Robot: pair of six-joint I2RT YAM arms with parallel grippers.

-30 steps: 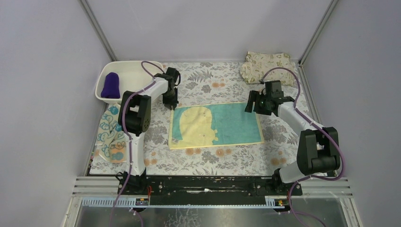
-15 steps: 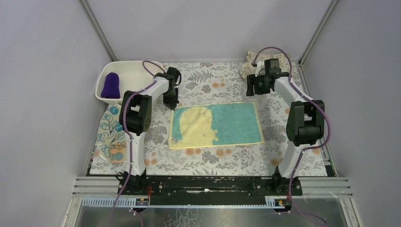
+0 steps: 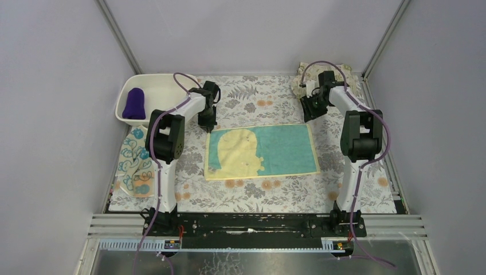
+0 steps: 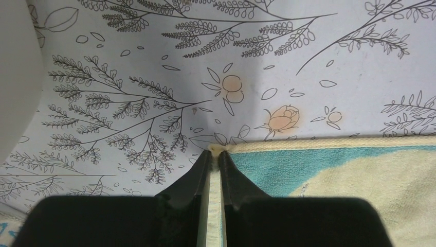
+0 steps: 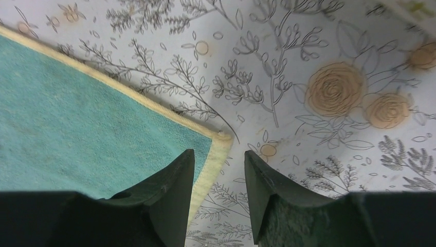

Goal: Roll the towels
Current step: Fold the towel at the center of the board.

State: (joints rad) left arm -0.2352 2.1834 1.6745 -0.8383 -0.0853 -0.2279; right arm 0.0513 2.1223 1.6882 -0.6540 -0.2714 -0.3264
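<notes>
Counting the cloths gives three towels and one other cloth. One teal towel with a large pale yellow patch (image 3: pixel 286 149) and a yellow hem lies spread flat on the floral-printed surface (image 3: pixel 269 195). Left of it, well apart, lies one pale yellow towel with teal swirl marks (image 3: pixel 133 163). Beyond the spread towel's far left corner sits one white plastic tub (image 3: pixel 155 81), and inside it is one dark purple towel (image 3: pixel 134 103) in a compact bundle. Beyond the far right corner lies one beige leaf-printed folded cloth (image 3: pixel 332 73), partly hidden by the right arm.

Two grippers are at work. The left gripper (image 4: pixel 215 154) has its jaws almost closed, pinching the hem at the spread towel's far left corner. The right gripper (image 5: pixel 219 154) hangs over the far right corner with its jaws narrowly parted and gripping nothing, one finger above the yellow hem and the other above bare surface.

Since a second ago the right arm's elbow has swung in from the right of the spread towel, and its gripper now shows farther beyond the corner in the top view. The left gripper and all four cloths have not moved.
</notes>
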